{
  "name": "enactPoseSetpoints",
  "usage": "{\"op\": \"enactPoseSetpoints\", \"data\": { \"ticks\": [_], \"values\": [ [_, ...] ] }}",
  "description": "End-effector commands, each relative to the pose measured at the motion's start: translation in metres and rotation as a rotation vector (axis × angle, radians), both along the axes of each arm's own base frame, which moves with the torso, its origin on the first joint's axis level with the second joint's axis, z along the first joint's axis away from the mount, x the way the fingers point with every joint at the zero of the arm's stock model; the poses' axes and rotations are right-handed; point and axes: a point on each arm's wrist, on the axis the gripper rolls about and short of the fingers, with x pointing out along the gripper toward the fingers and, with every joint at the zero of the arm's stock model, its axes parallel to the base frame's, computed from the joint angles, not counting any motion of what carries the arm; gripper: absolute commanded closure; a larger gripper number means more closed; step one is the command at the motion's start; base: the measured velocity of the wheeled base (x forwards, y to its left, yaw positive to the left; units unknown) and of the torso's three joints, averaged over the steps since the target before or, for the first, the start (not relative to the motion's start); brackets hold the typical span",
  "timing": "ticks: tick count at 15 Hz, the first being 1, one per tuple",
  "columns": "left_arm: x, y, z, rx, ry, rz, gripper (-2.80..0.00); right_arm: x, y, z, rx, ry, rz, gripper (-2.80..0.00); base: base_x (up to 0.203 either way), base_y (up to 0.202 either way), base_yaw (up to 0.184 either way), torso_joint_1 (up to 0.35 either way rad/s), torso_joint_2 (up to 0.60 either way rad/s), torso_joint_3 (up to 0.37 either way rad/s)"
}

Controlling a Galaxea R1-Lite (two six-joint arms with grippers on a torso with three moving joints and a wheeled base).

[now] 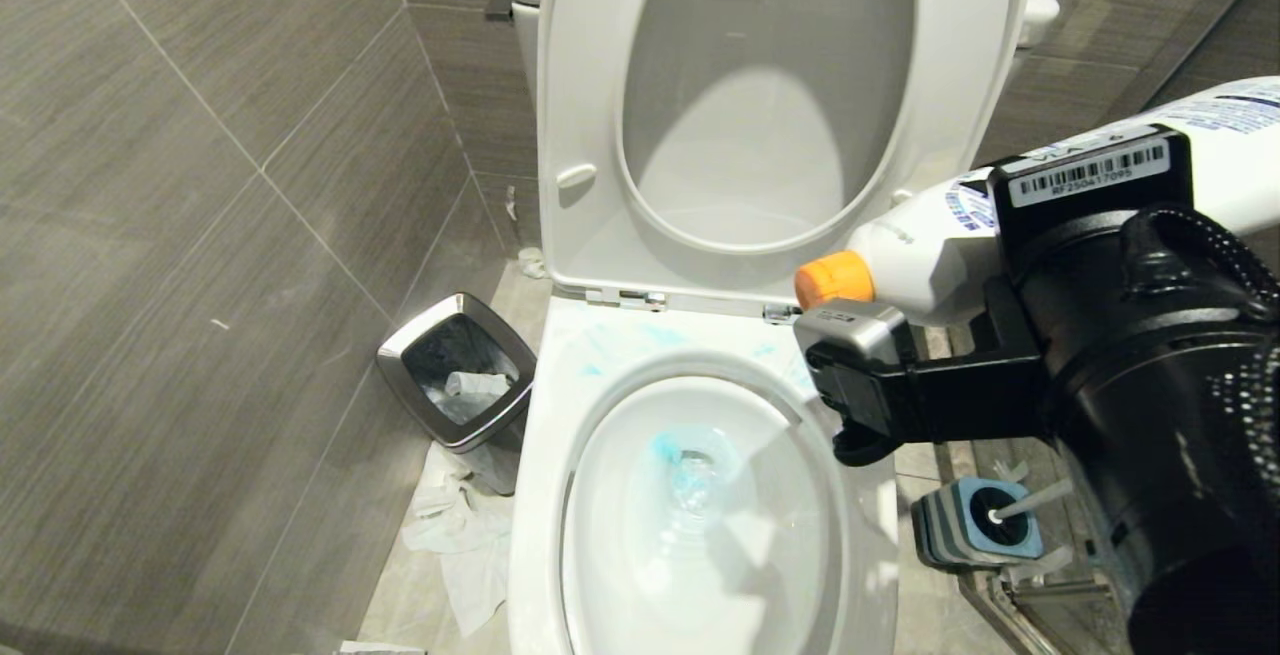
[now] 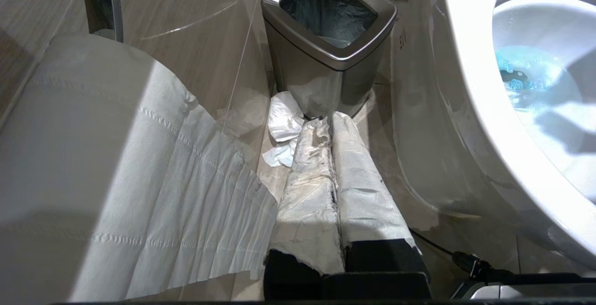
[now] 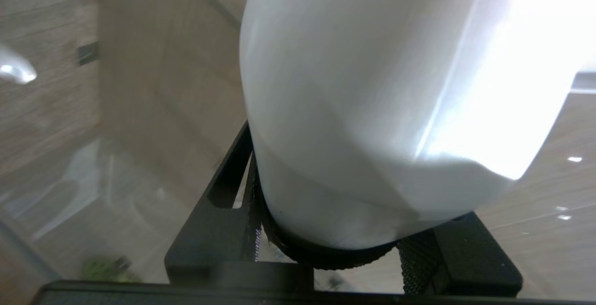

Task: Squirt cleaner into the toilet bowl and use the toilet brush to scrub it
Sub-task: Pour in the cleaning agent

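The toilet bowl (image 1: 545, 455) stands open with its seat and lid raised. Blue liquid tints its water and streaks the back rim. My right gripper (image 1: 1000, 255) is shut on the cleaner (image 1: 930, 235), a white bottle held nearly level over the bowl's right rim, with its orange cap (image 1: 835, 278) pointing towards the bowl. In the right wrist view the black jaws of that gripper (image 3: 354, 193) clamp the bottle's white body (image 3: 372, 86). The toilet brush (image 1: 1030, 503) stands in its blue-grey holder (image 1: 975, 527) on the floor right of the bowl. My left gripper (image 2: 328, 121) hangs low beside the bowl (image 2: 470, 86), shut and empty.
A steel-rimmed trash bin (image 1: 455, 370) stands on the floor left of the toilet, with crumpled tissue (image 1: 465, 535) in front of it. A toilet paper roll (image 2: 93, 156) hangs close to my left gripper. Tiled walls close in on both sides.
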Motion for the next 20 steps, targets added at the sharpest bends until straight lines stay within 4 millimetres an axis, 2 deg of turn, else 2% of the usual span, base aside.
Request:
{"op": "enactPoseSetpoints", "data": {
  "ticks": [1, 9, 13, 17, 20],
  "values": [
    [0.000, 0.000, -0.001, -0.001, 0.004, 0.001, 0.00, -0.003, -0.006, 0.004, 0.010, 0.003, -0.007, 0.00, 0.000, 0.000, 0.000, 0.000, 0.00, 0.000],
    [0.000, 0.000, -0.001, -0.001, 0.004, 0.002, 0.00, -0.007, -0.010, 0.011, 0.273, -0.105, 0.011, 0.00, 0.000, 0.000, 0.000, 0.000, 0.00, 0.000],
    [0.000, 0.000, -0.001, -0.008, 0.004, 0.001, 0.00, 0.000, -0.007, 0.007, 0.396, -0.160, -0.005, 0.00, 0.000, 0.000, 0.000, 0.000, 0.00, 0.000],
    [0.000, 0.000, -0.001, -0.008, 0.004, 0.002, 0.00, 0.011, -0.002, 0.013, 0.433, -0.185, -0.033, 0.00, 0.000, 0.000, 0.000, 0.000, 0.00, 0.000],
    [0.000, 0.000, -0.001, -0.008, 0.004, 0.002, 0.00, 0.015, -0.005, 0.032, 0.402, -0.178, -0.053, 0.00, 0.000, 0.000, 0.000, 0.000, 0.00, 0.000]
  ]
}}
